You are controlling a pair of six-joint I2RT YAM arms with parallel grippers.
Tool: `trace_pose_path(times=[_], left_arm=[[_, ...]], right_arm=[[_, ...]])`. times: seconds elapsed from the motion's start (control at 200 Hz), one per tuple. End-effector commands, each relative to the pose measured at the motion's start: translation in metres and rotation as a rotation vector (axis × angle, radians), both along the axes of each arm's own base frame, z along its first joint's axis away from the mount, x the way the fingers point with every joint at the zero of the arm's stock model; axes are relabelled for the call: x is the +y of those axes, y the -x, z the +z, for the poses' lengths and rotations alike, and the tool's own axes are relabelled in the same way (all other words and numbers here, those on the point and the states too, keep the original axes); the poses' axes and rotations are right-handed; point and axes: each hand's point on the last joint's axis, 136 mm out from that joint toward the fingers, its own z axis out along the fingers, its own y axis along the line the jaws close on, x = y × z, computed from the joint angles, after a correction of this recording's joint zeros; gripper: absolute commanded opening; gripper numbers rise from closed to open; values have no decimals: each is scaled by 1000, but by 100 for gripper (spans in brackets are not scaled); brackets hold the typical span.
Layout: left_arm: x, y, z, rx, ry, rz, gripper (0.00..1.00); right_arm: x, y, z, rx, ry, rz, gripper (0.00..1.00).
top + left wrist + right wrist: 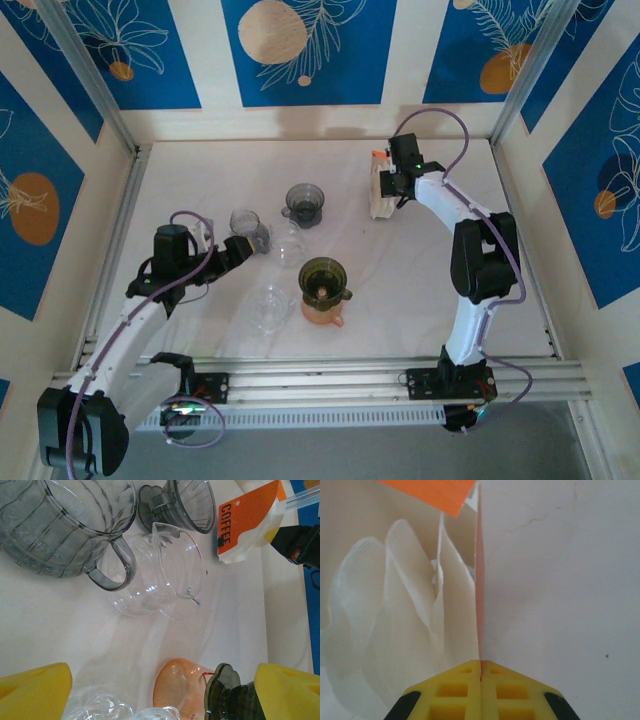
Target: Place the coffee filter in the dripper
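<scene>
1. While the right gripper (480,672) sits with its yellow fingers pressed flat together, look at what they have: a thin orange edge runs straight into the seam, so it seems clamped on the wall of the coffee pouch (380,195); the white fluted filters (405,605) stand just beside that edge, apparently outside the pinch.
2. Pouch and filters lie well apart from the olive dripper (323,277), beyond it and off to its right; that dripper sits on an orange cup (322,312); a grey dripper (304,203) stands just beyond it, and I cannot tell which one is meant.
3. To do this well, the pinch wants one filter's rim, not the pouch; my call is to reopen, shift a touch towards the paper, close, then lift slightly and check a single sheet comes free.
4. Carry it high towards the olive dripper; lower it point down and centred.
5. Left gripper (161,690) hovers left of the olive dripper, jaws wide apart, holding nothing; it could steady the cup.
</scene>
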Motion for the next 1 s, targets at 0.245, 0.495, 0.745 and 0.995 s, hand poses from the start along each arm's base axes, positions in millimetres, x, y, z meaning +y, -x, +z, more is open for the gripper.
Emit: trace_pose_path(times=[0.245, 0.495, 0.745, 0.995], left_arm=[[5, -1, 9, -48, -14, 3, 94], [5, 0, 9, -43, -13, 2, 94], [6, 2, 12, -47, -13, 5, 94], [5, 1, 13, -50, -8, 6, 94]], right_arm=[[7, -2, -7, 12, 6, 42, 9], [6, 1, -8, 21, -3, 30, 16], [0, 7, 21, -29, -26, -20, 26], [17, 26, 60, -71, -94, -38, 33]])
